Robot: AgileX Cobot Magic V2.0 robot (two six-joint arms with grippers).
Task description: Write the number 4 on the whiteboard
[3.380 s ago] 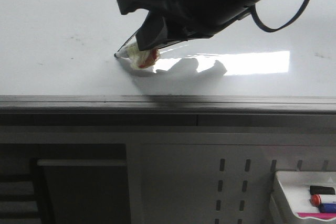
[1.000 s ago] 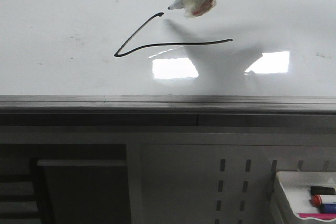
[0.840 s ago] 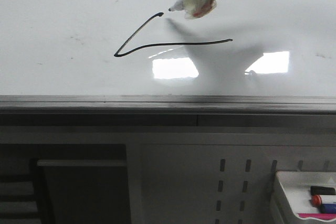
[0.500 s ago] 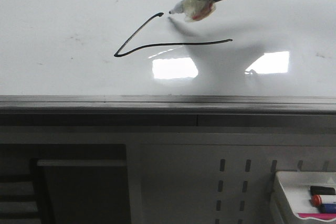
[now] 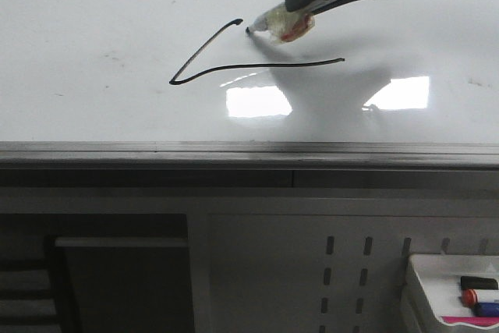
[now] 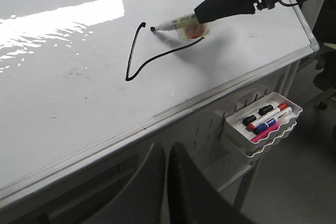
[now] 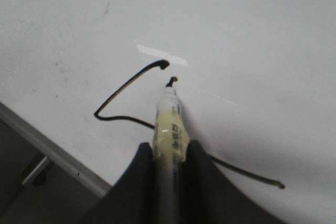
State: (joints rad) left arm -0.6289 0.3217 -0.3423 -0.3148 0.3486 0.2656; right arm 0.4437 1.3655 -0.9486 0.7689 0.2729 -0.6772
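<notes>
Right tool (image 7: 169, 156) clamps marker (image 5: 274, 23), tip touching whiteboard (image 5: 93, 21).

You are seeing the 4 (image 5: 234, 58) lying on the whiteboard (image 5: 93, 107). The marker (image 5: 274, 23) tip is touching the board just right of its top end. A tray (image 6: 262, 124) is hanging below the edge, right.

One whiteboard (image 6: 79, 77) carries one unfinished number 4 (image 5: 234, 56) of two joined strokes, one marker (image 6: 181, 24) sits clamped in the one right pincer (image 7: 169, 153), and one white tray (image 6: 262, 124) holds five more markers: two black-capped, one red, one blue, one pink
</notes>
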